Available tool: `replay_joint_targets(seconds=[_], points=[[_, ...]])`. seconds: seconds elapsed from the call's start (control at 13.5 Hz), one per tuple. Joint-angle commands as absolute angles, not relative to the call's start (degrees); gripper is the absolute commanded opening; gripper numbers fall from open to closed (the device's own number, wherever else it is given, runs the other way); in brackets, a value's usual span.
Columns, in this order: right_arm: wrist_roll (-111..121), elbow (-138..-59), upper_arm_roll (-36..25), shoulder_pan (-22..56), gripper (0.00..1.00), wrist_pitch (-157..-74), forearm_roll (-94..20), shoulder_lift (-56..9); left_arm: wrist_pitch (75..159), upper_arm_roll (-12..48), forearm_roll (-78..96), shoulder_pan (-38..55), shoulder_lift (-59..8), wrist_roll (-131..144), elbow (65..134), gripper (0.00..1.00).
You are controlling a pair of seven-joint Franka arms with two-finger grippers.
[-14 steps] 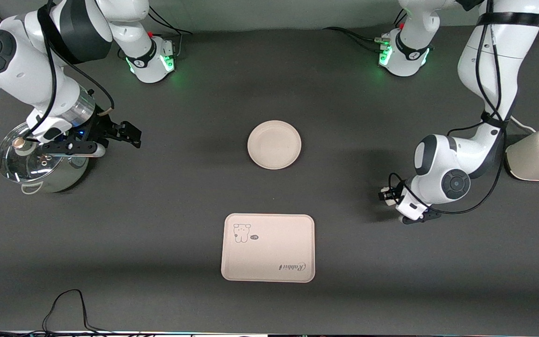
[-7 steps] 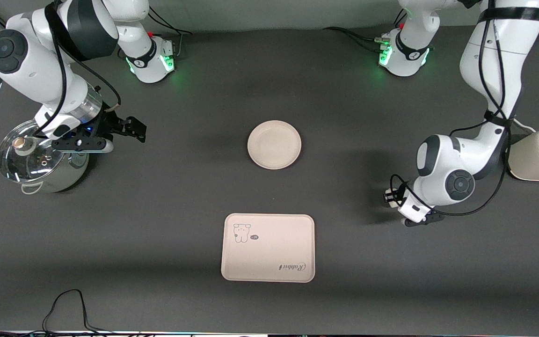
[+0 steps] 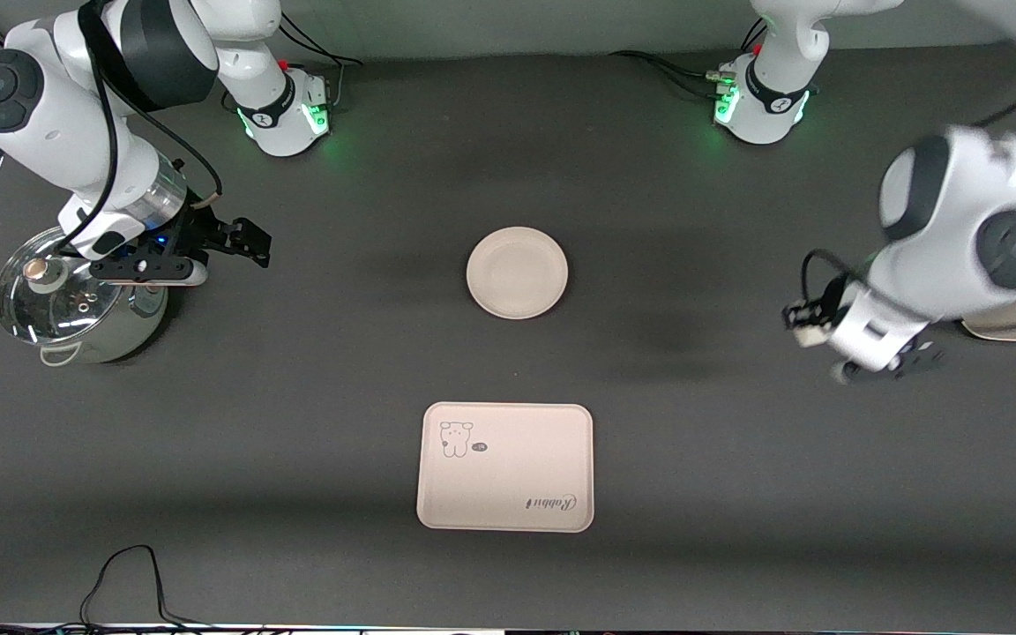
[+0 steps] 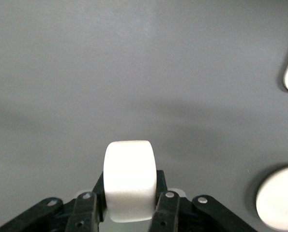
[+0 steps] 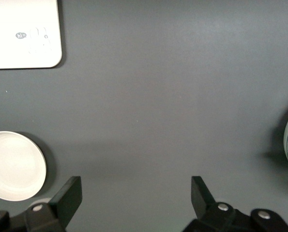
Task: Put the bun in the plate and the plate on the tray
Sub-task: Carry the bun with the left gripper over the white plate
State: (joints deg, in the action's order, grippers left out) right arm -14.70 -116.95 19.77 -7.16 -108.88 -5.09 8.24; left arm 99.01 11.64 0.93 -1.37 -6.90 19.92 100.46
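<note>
Bun [image 4: 129, 180] was clamped in the left hand [image 3: 803, 315], raised over bare counter [image 3: 702, 459] toward the left arm's end, well apart from the plate [image 3: 517, 272] and tray [image 3: 506, 466]. Right hand [image 3: 248, 242] hung spread wide, empty, beside the pot [image 3: 76, 304].

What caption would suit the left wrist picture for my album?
The left hand, shut on the white bun, carries it above the dark table.

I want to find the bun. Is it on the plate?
No. The plate holds nothing. The bun is pinched in the left gripper, up over bare table toward that arm's end. Its underside is hidden.
</note>
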Motion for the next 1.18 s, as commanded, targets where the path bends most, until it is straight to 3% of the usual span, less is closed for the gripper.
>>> replay_joint_targets(seconds=[0.0, 0.22, 0.37, 0.52, 0.67, 0.89, 1.11], points=[[-14.7, -117.5, 20.0, -7.9, 1.00, -110.1, -6.7, 9.1, 93.1, 11.4, 1.8, -0.7, 1.1, 19.2, 101.9, 0.43], [-14.7, -117.8, 19.8, -8.1, 1.00, -111.4, -10.7, 9.1, 90.4, 13.5, 4.7, 1.0, 1.8, 20.7, 98.9, 0.43], [-14.6, -119.4, 19.8, -8.3, 1.00, -114.3, -10.7, 8.9, 93.2, 19.0, 5.3, 1.7, -0.5, 28.0, 98.1, 0.43], [-14.6, -119.5, 19.9, -8.4, 1.00, -115.2, -11.0, 9.1, 97.5, 26.3, 4.4, 2.5, -6.0, 38.4, 95.6, 0.44], [-14.6, -119.5, 20.1, -8.4, 1.00, -115.8, -11.0, 8.5, 101.9, 29.8, 1.2, 7.0, -14.7, 48.9, 91.0, 0.44], [-14.6, -119.8, 20.5, -8.4, 1.00, -116.5, -11.0, 7.7, 105.9, 30.0, -9.3, 17.5, -24.2, 61.8, 87.3, 0.45], [-14.6, -119.7, 20.7, -8.5, 1.00, -116.8, -11.0, 6.9, 110.4, 30.0, -10.6, 22.0, -29.4, 66.2, 88.6, 0.45]])
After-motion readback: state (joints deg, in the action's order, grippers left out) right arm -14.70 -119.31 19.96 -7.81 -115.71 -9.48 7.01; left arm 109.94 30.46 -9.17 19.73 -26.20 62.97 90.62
